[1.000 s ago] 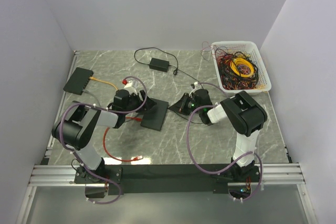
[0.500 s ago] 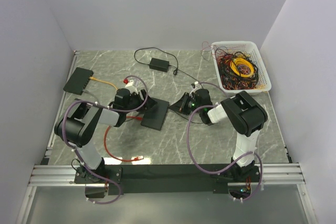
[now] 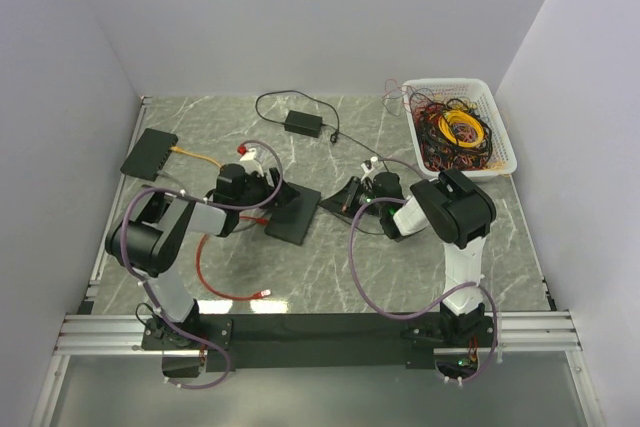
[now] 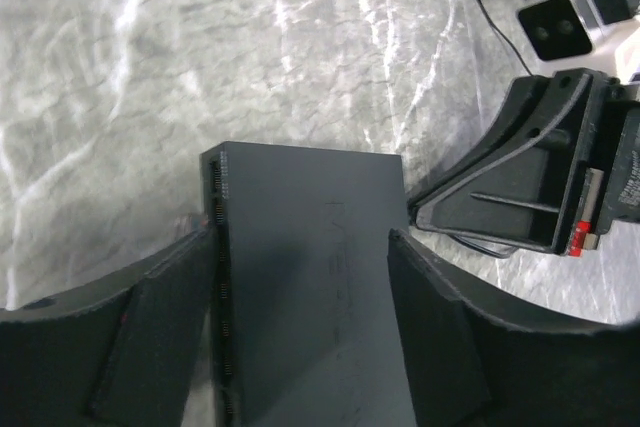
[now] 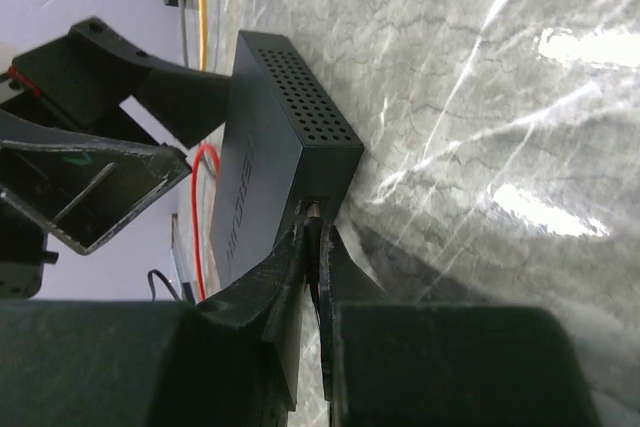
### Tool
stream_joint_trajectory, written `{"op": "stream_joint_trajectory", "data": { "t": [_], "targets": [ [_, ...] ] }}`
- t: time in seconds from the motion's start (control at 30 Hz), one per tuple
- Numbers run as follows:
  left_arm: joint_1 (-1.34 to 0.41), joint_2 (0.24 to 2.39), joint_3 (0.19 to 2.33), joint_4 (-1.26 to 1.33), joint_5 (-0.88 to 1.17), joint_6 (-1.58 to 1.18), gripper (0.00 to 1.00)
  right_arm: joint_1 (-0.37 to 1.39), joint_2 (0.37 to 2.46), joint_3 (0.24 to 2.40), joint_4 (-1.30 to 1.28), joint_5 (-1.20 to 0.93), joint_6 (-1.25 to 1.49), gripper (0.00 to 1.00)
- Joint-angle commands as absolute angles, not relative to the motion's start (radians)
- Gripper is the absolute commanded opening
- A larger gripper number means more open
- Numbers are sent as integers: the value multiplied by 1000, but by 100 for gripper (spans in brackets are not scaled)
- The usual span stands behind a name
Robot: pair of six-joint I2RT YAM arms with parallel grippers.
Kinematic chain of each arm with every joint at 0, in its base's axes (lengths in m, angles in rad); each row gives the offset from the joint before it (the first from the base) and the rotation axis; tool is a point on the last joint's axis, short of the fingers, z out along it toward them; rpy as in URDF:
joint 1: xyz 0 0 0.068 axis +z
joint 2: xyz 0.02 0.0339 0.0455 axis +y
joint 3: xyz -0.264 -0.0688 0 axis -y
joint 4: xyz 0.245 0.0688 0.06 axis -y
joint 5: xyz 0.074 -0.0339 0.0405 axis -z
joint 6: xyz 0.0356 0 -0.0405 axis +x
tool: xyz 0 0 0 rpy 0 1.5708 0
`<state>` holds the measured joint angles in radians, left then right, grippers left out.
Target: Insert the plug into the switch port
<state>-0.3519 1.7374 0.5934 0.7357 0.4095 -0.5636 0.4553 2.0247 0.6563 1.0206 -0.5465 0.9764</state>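
Observation:
The switch [image 3: 293,212] is a flat black box in the middle of the table. My left gripper [image 3: 272,197] straddles it, one finger [image 4: 150,337] against the port side and the other finger [image 4: 440,337] against the opposite side of the switch [image 4: 310,277]. My right gripper [image 5: 316,232] is shut on a thin dark cable with a metal-tipped plug [image 5: 317,213]. The plug tip sits at a small port in the end face of the switch [image 5: 265,147]. From above, the right gripper [image 3: 347,200] meets the switch's right end.
A second switch [image 3: 149,154] with a yellow cable [image 3: 195,157] lies at the back left. A power adapter [image 3: 302,123] sits at the back centre. A white basket [image 3: 505,147] of tangled cables stands at the back right. A red cable [image 3: 215,282] loops near the left arm.
The left gripper and the switch have shifted slightly back and to the left. The red cable's loose end crept back a little. The right gripper stays at the switch's end.

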Motion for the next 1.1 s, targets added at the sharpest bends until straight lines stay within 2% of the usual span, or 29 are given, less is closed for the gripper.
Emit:
{"op": "stream_joint_trajectory", "data": {
  "t": [0.0, 0.13, 0.47, 0.7, 0.9, 1.07],
  "targets": [
    [-379, 1764, 655, 758, 587, -529, 76, 474, 2059, 696, 1049, -557, 940, 0],
    [-379, 1804, 683, 742, 609, -509, 79, 472, 2057, 693, 1023, -528, 910, 0],
    [-379, 1917, 678, 870, 719, -586, 74, 477, 2062, 677, 1055, -496, 917, 0],
    [-380, 1954, 653, 922, 773, -669, 73, 505, 2083, 632, 1232, -445, 965, 0],
    [-382, 2000, 620, 992, 848, -750, 74, 578, 2082, 608, 1272, -305, 927, 0],
    [-397, 2016, 578, 1058, 871, -799, 76, 629, 2049, 617, 1206, -206, 876, 0]
  ]
}}
